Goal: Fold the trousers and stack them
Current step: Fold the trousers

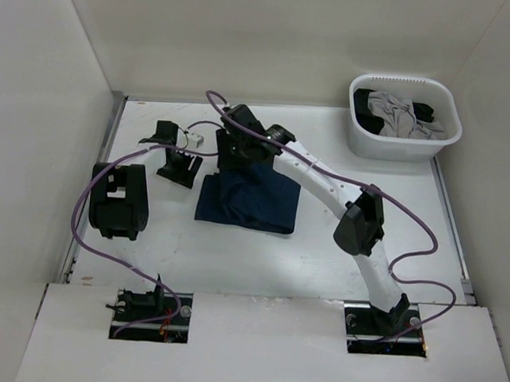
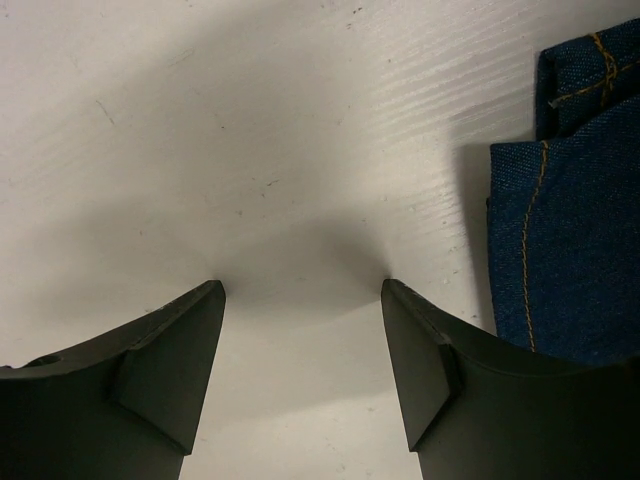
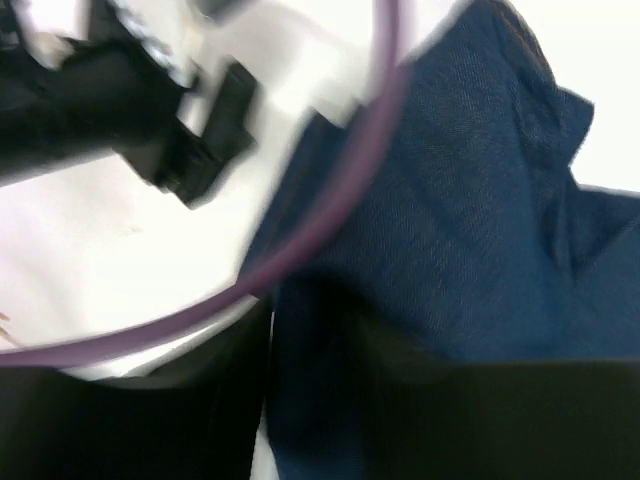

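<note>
Pretty clearly a robotics lab cell I'm driving here: bare white bench (image 1: 251, 260) boxed in by plain white panels (image 1: 273, 36), right arm (image 1: 325, 180) bolted at its edge, purple cable (image 3: 386, 50) looping loose.

Left gripper (image 2: 302, 290) gapes wide over the white table (image 2: 250, 130), folded jeans (image 2: 570, 250) lying just right.
</note>
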Tool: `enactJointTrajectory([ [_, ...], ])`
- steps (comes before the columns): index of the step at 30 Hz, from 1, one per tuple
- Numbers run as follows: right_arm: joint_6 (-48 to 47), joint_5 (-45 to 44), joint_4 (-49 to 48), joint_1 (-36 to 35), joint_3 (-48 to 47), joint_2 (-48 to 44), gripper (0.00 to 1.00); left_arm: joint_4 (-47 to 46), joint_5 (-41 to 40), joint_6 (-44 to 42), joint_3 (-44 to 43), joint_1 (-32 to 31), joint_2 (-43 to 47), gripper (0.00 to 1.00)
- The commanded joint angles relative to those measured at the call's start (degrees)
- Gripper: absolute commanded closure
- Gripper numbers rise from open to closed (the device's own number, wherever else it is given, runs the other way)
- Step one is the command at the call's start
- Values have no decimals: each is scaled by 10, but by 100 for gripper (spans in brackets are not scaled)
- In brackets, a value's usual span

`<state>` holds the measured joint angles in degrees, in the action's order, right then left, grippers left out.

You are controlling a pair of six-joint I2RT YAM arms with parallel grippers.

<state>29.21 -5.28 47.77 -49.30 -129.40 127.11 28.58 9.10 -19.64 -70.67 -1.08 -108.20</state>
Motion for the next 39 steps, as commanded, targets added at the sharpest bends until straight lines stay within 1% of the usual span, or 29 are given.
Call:
enactJointTrajectory([
  [1,-11,53,-142,-14,-29,12,47,17,31,8,12,10,-39,37],
  [2,-19,84,-164,-19,-29,14,41,17,30,7,12,15,-37,37],
  [3,-29,130,-193,-27,-29,15,27,17,29,4,11,23,-32,37],
  [4,-43,180,-225,-38,-23,7,0,17,27,1,8,34,-26,37],
  [6,-70,222,-267,-51,8,-22,0,20,22,-5,-2,62,-11,37],
  [8,-75,220,-317,-54,85,-82,0,23,14,-10,-23,93,7,37],
  [10,-55,186,-371,-49,199,-159,0,23,13,-15,-46,118,31,37],
  [11,-36,152,-390,-36,260,-198,0,24,18,-18,-56,125,46,37],
  [13,20,79,-394,5,376,-272,0,24,39,-35,-67,124,81,36],
  [16,113,0,-366,75,534,-364,0,16,67,-65,-61,78,140,33],
  [19,188,-19,-344,129,663,-424,0,1,110,-81,-54,5,174,30],
  [20,202,-8,-351,137,696,-434,0,-9,115,-90,-53,-21,174,30],
  [22,213,33,-404,144,759,-444,0,-33,105,-106,-57,-55,154,30],
  [25,242,85,-484,147,822,-438,0,-63,88,-109,-89,-84,96,28],
  [28,277,119,-529,145,844,-408,0,-46,79,-116,-123,-100,39,30],
  [30,290,128,-549,137,850,-390,0,-60,63,-109,-125,-100,15,30],
  [33,314,148,-567,124,850,-343,0,-104,-6,-81,-132,-96,-24,32],
  [34,318,171,-580,121,845,-325,6,-112,-27,-72,-135,-94,-34,33],
  [35,321,200,-601,119,840,-305,14,-115,-41,-63,-140,-92,-41,34],
  [36,325,228,-622,119,835,-286,28,-114,-51,-55,-144,-92,-46,35],
  [38,341,262,-650,119,833,-262,56,-108,-72,-39,-152,-90,-56,40],
  [39,349,267,-658,119,837,-260,74,-108,-82,-34,-153,-89,-57,43],
])
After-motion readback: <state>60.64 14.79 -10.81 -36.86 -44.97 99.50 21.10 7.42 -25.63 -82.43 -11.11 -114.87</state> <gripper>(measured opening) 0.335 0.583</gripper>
